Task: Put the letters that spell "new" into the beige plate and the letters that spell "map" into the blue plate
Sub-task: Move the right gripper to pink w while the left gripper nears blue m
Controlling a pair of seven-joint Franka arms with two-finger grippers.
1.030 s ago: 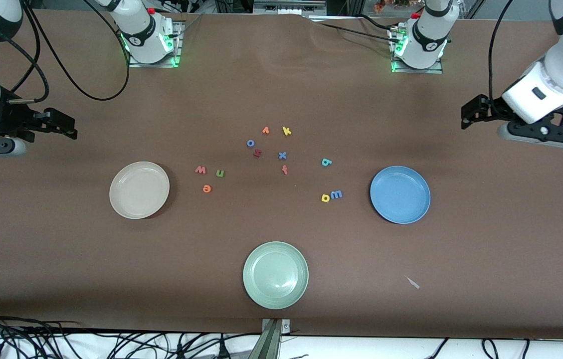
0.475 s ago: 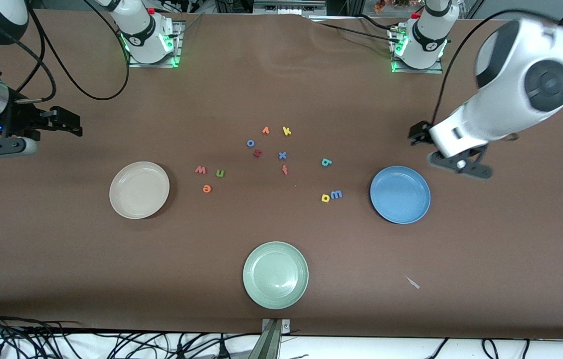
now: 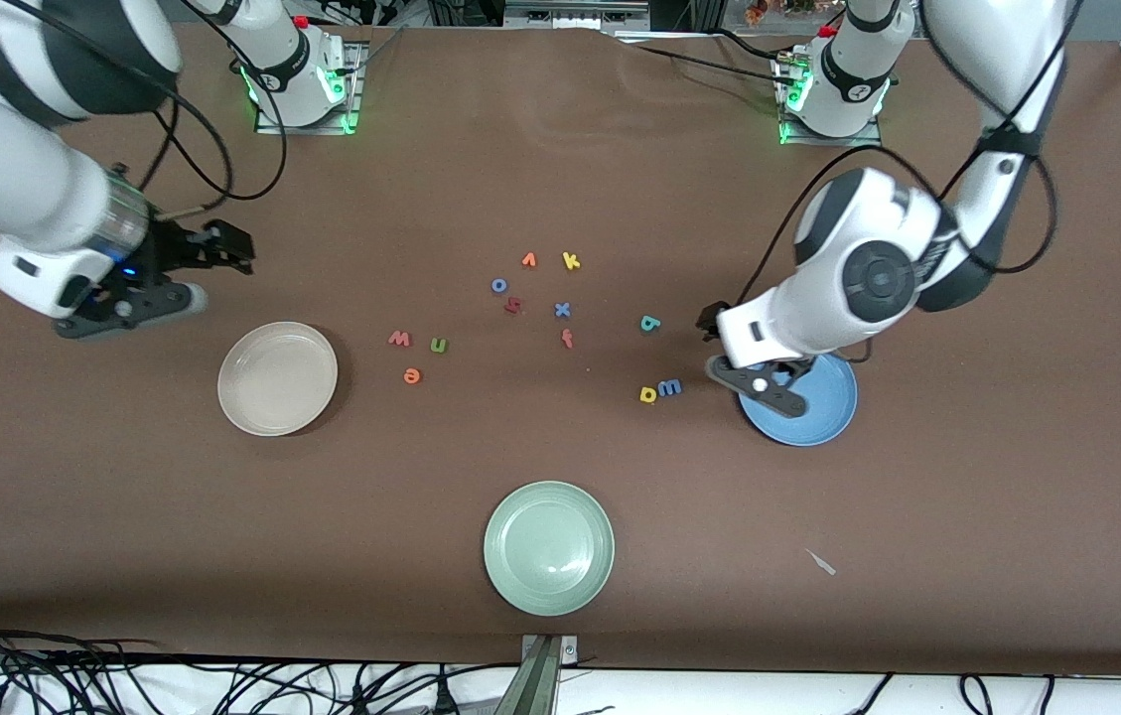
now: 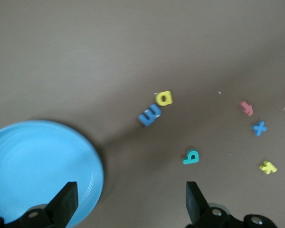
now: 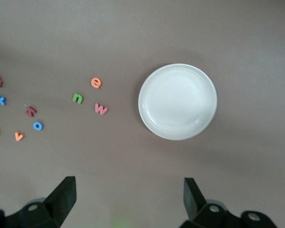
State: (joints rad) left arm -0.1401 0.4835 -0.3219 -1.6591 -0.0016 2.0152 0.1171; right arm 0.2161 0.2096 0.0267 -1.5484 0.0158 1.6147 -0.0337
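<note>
The salmon w [image 3: 400, 339], green n [image 3: 438, 345] and orange e [image 3: 411, 375] lie beside the beige plate [image 3: 277, 377]. Blue m [image 3: 670, 387] touches the yellow round letter [image 3: 648, 394]. The teal round letter [image 3: 650, 323] lies farther from the camera. My left gripper [image 3: 724, 348] hangs open and holds nothing over the blue plate's [image 3: 818, 417] edge; its wrist view shows the blue plate [image 4: 38, 166], the m [image 4: 149, 115] and the teal letter [image 4: 191, 157]. My right gripper [image 3: 225, 248] is open and holds nothing, over bare table by the beige plate [image 5: 177, 101].
A pale green plate [image 3: 548, 546] sits nearest the camera. Spare letters cluster mid-table: orange v [image 3: 528, 260], yellow k [image 3: 571, 261], blue o [image 3: 498, 285], blue x [image 3: 562, 310], red f [image 3: 567, 339]. A small white scrap [image 3: 822, 563] lies toward the left arm's end.
The left arm swung in from its end of the table to the blue plate's edge. The right arm moved in toward the beige plate. No letter moved.
</note>
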